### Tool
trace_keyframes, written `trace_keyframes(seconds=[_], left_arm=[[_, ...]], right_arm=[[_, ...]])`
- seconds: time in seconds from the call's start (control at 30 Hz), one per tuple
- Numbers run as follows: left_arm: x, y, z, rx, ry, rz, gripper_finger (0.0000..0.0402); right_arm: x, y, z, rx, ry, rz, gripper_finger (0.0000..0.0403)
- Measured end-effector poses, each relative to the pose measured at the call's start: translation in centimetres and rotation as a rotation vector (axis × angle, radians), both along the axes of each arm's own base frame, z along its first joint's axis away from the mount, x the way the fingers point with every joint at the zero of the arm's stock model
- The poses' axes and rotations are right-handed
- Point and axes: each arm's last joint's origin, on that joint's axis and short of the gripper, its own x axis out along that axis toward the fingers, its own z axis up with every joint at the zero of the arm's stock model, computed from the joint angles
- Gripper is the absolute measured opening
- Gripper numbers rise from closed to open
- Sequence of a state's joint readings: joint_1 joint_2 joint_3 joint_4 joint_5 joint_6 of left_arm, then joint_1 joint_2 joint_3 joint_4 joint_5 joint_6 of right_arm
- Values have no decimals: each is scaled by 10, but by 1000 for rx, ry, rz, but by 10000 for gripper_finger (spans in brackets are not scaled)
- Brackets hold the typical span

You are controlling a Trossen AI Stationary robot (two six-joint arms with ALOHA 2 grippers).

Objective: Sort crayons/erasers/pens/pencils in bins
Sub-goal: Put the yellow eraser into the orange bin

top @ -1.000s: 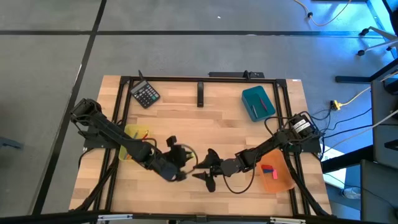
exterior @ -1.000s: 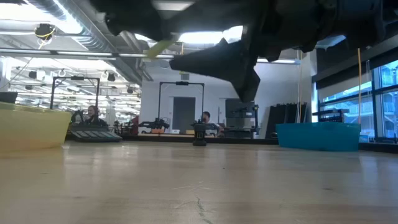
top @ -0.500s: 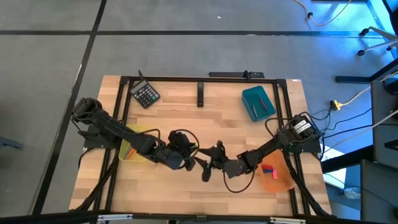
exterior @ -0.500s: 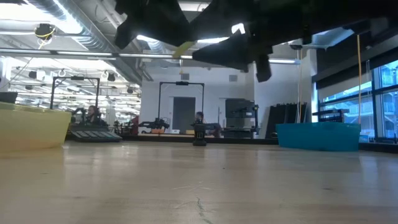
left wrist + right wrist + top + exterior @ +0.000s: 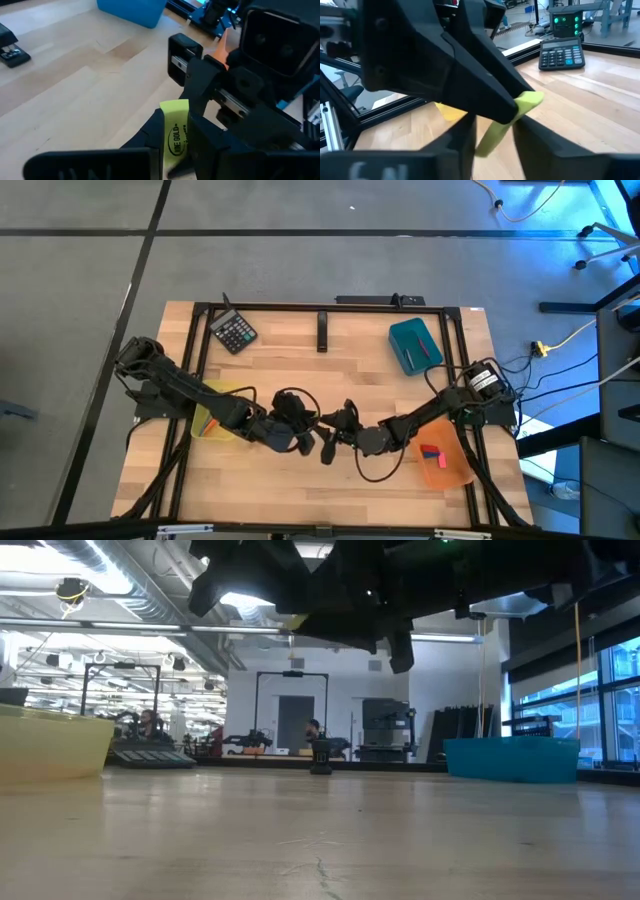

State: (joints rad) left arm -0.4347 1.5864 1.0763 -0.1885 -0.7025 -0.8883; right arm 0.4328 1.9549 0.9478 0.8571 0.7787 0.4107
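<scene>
The yellow eraser [image 5: 174,131] is a short block with dark print, held in the air above the table's middle by my left gripper [image 5: 306,438], which is shut on it. My right gripper [image 5: 330,444] faces it from the table's right and is closing. Its two fingers [image 5: 544,146] stand on either side of the eraser's free end [image 5: 496,131]; whether they touch it I cannot tell. The yellow bin [image 5: 218,408] sits near the left edge, the teal bin [image 5: 415,345] far right, and the orange bin [image 5: 441,455] near right with a red and a blue eraser inside. My left gripper pinches the yellow eraser between its two fingers [image 5: 150,134] at one end [image 5: 171,146]. The fingers come at it roughly level from the table's left. The eraser is lifted clear of the table, and its other end [image 5: 175,106] sticks out past the fingertips toward my right gripper.
A black calculator [image 5: 235,332] lies at the far left and a small black object [image 5: 322,331] at the far middle. The teal bin holds thin sticks. Bare wood [image 5: 300,375] lies between the bins. People and equipment show in the room beyond the table.
My left gripper has carried the eraser up and toward the table's far right, away from the near edge. My right gripper has moved toward the far edge until its fingers stand around the eraser's free end.
</scene>
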Motion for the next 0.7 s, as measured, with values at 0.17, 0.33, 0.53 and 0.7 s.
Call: trace_keyframes(seconds=[0.17, 0.33, 0.53, 0.7], left_arm=[[0, 0, 0, -9, -1, -10, 54], [0, 0, 1, 24, 13, -33, 60], [-6, 2, 9, 83, 33, -65, 100], [-18, 12, 25, 142, 44, -40, 144]], right_arm=[[0, 0, -1, -15, 9, -13, 34], [-3, 4, 0, -78, 36, -18, 28], [-25, 11, 11, -157, 175, -9, 32], [-56, 10, 33, -172, 360, 46, 27]])
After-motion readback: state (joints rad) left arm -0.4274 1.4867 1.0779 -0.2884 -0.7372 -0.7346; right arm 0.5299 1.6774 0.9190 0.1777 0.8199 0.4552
